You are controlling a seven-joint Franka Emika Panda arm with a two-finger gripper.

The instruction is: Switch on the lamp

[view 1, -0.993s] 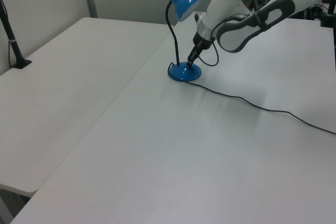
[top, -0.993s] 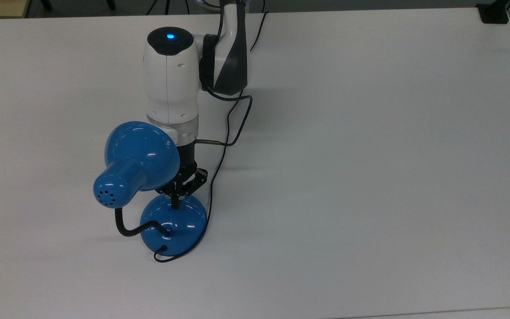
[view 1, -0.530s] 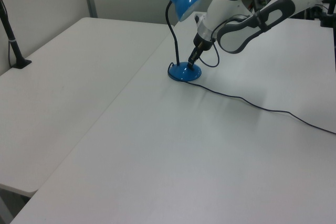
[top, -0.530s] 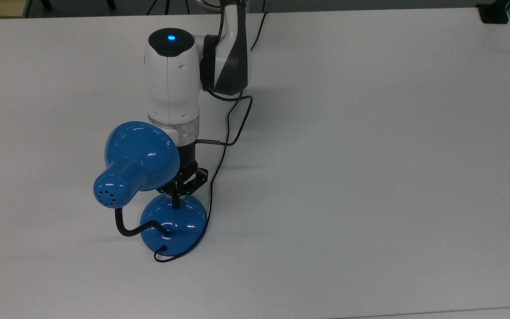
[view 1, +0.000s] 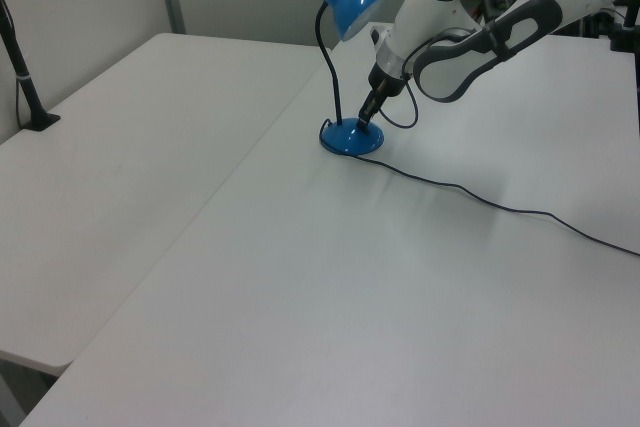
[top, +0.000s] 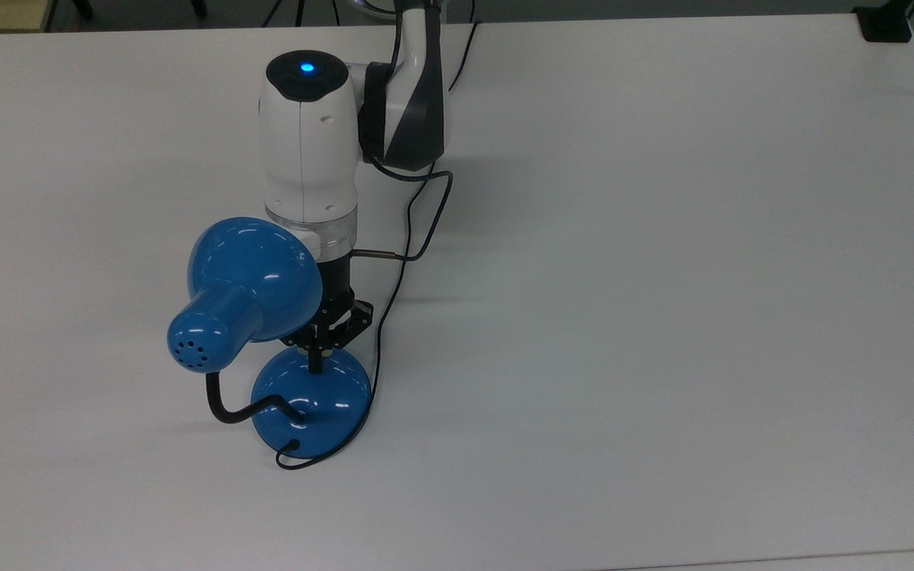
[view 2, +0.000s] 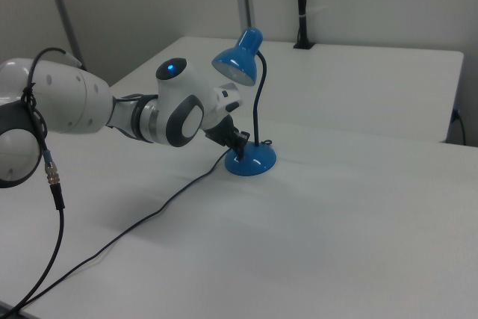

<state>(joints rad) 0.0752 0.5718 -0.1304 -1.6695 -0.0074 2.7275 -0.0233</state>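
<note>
The gripper [top: 316, 361] had its jaws drawn together, their tip pressing on the round base of the lamp [top: 310, 403]. The lamp stood upright on the white tabletop [top: 663, 317], toward its edge at the top view's bottom, shade unlit.

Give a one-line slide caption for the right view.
Panda arm's gripper pressed onto the domed base of the blue lamp on a white table, shade unlit.
</note>
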